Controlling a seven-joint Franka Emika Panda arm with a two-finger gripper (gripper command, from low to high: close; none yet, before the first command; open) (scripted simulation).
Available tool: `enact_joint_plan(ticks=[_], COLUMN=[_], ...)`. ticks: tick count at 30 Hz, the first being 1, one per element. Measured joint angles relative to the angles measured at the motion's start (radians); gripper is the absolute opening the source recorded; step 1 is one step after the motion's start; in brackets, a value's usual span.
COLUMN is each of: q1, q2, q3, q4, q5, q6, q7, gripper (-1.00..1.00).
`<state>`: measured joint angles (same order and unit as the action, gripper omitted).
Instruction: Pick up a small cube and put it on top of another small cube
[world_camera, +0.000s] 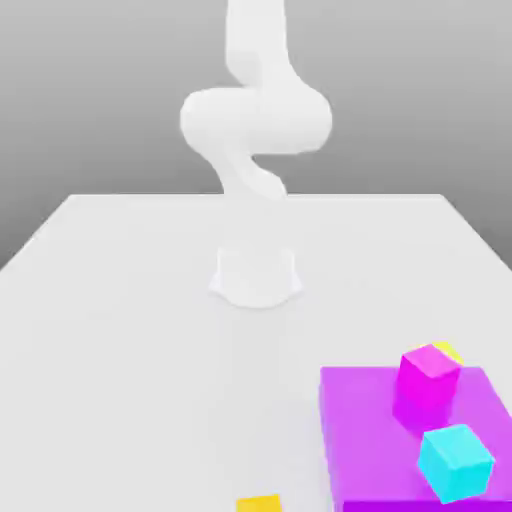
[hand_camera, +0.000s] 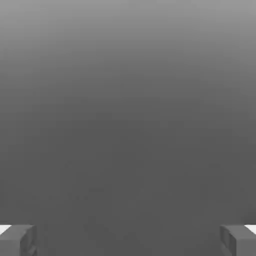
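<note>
While the white arm (world_camera: 255, 120) rises from its round base (world_camera: 256, 276) at the middle of the white table (world_camera: 120, 330), the cubes lie well away from it, toward the near corner on the exterior view's right. A large purple block (world_camera: 380, 440) rests flat on the table there. On top of it sit a magenta cube (world_camera: 430, 377), toward the far edge, and a cyan cube (world_camera: 455, 462), nearer the camera; the two are close but apart. Just behind the magenta cube a sliver of yellow (world_camera: 449, 351) peeks out, perhaps another small cube, though too little shows to be sure. A yellow cube (world_camera: 260, 504) lies on the bare table beside the purple block, on the exterior view's left of it, cut off by the frame edge.

From the hand view, the gripper (hand_camera: 128, 240) has its two grey fingertips (hand_camera: 17, 240) spread wide with nothing between them, against a plain grey background.
</note>
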<state>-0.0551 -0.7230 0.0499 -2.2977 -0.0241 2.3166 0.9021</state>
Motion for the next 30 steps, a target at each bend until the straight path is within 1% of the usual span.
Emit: enact_joint_plan(ticks=[8, 14, 20, 23, 27, 30], q1=[-0.165, -0.249, -0.292, -0.296, -0.29, -0.278], q2=[0.249, 0.435, 0.622, 0.713, 0.827, 0.906], q3=[0.157, 0.241, 0.28, 0.279, 0.271, 0.258], q4=[0.007, 0.013, 0.019, 0.022, 0.023, 0.023], q5=[-0.098, -0.196, -0.291, -0.327, -0.349, -0.343], q6=[0.055, 0.093, 0.129, 0.15, 0.183, 0.214], q7=[0.346, 0.618, 0.888, 1.015, 1.167, 1.265], gripper=[0.0, 0.0, 0.0, 0.0, 0.0, 0.0])
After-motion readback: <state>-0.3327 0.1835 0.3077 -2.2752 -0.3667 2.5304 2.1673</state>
